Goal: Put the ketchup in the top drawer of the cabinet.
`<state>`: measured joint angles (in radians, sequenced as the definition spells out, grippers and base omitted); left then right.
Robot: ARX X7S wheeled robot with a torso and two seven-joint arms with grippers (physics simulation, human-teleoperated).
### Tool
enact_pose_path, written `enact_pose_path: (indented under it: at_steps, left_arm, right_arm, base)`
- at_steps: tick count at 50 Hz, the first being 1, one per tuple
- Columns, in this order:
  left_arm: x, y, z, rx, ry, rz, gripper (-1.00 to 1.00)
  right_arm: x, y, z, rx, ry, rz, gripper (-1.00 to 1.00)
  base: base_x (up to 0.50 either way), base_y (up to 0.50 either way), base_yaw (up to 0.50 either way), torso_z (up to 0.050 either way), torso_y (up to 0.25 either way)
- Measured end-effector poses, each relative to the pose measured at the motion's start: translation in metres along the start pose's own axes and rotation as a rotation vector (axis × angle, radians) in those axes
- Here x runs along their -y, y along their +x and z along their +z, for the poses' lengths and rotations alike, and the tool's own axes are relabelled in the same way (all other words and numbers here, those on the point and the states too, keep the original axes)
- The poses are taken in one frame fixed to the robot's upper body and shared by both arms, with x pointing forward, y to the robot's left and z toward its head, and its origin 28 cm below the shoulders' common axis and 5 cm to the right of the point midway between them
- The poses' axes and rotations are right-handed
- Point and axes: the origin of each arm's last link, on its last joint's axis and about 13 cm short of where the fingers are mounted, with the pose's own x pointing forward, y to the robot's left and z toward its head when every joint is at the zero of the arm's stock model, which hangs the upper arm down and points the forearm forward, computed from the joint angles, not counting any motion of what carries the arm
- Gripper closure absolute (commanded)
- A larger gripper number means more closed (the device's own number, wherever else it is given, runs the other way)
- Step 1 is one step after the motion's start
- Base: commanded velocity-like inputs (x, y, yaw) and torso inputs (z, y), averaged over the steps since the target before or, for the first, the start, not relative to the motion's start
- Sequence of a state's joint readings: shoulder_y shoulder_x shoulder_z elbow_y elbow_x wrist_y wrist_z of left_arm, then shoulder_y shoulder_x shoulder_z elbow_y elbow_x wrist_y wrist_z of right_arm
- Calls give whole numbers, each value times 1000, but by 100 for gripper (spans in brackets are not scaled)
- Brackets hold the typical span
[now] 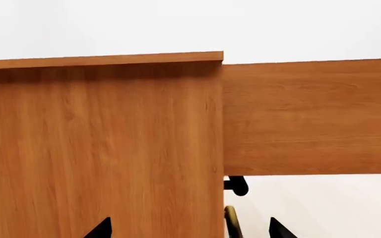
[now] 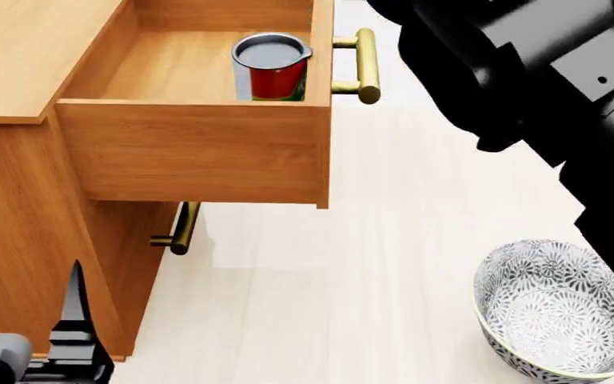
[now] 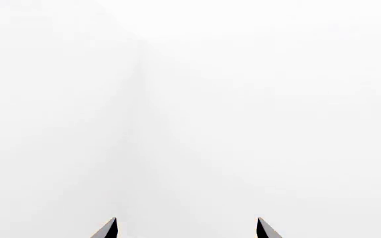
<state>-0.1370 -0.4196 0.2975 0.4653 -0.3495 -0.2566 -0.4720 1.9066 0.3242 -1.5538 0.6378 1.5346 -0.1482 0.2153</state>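
The ketchup [image 2: 272, 70], a small can with a red label and grey metal top, stood upright inside the top drawer [image 2: 195, 148], against its front wall near the brass bar handle [image 2: 366, 66]. The drawer, of orange-brown wood, was pulled well out of the cabinet [image 2: 13, 216], overhanging the shut lower drawer's handle [image 2: 182, 230].
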Motion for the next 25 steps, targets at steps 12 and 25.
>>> enact_pose_path:
  at_steps: [12, 25]
  left_arm:
    - [2, -5, 17, 55, 6, -20, -100]
    - [3, -20, 31, 88, 6, -36, -100]
  right_arm:
    - [-2, -42, 20, 111, -40, -47, -100]
    - [-6, -97, 19, 158, -75, -88, -100]
  base:
    - [0, 0, 0, 0, 0]
    - [0, 0, 0, 0, 0]
